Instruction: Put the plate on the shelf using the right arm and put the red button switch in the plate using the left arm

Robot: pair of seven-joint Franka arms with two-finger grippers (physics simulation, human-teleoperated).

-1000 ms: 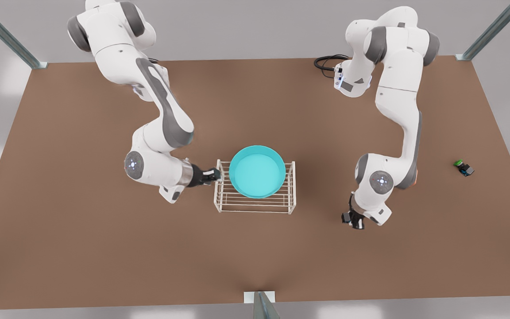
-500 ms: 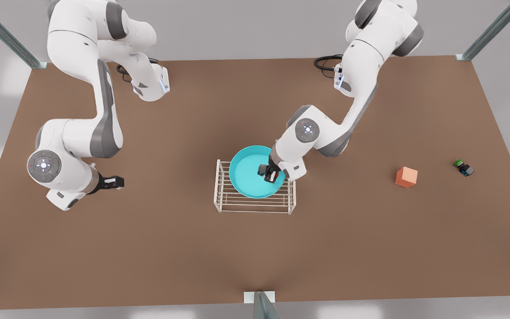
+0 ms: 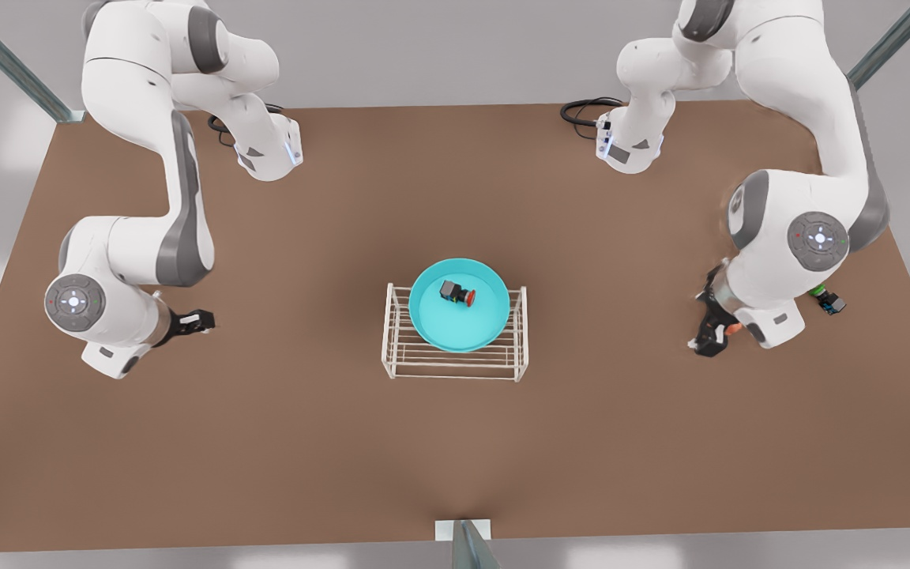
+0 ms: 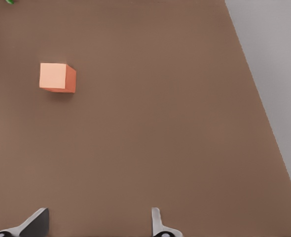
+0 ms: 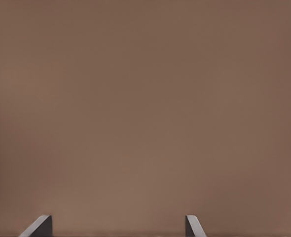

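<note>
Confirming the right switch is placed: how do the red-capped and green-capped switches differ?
The red button switch has a red cap; the green-capped switch has a green one. The red button switch lies in the plate on the shelf; the green-capped switch sits on the table. Both are tiny boxy switches with round caps.

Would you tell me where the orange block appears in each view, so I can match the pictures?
Front view: orange block, a sliver beside the left gripper, at the front view's right.
Left wrist view: the whole block on the table, beyond the open jaws.
Right wrist view: brown table under the right gripper, which waits at the front view's left.
Shared landmark: green-capped switch, near the block.
</note>
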